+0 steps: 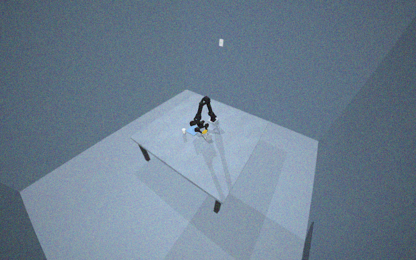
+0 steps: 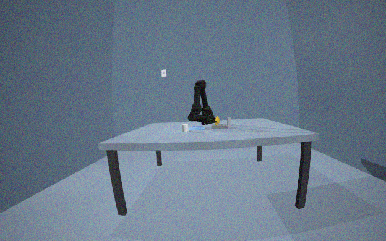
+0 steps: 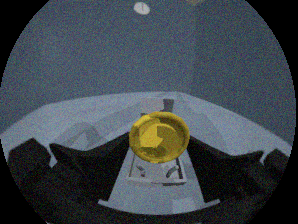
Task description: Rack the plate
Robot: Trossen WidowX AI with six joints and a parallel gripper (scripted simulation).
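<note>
Yellow is the colour of the plate (image 3: 158, 137), and the gripper (image 3: 157, 163) has it pinched between its two dark fingers, which stand fairly wide apart and are closed on it. In the wrist view the plate stands on its edge, with its round face turned toward the camera, right over the grey dish rack (image 3: 161, 175). It is too blurry to tell if the plate touches the rails or sits in a slot. From the side view the plate (image 2: 217, 120) is at the left end of the rack (image 2: 223, 125), low down and close to the table (image 2: 235, 137). The rack has a taller grey post at its right end. The black arm (image 2: 200, 103) is folded in a sharp bend above the gripper. Just left of the arm's hand lies a flat blue mat (image 2: 197, 128), and beside that stands a small white cup (image 2: 185, 127). From the top view the cup (image 1: 183, 131), the mat (image 1: 192, 131) and the plate (image 1: 204, 131) sit in a row near the arm's base. A small white switch (image 2: 164, 73) is on the wall far behind.
</note>
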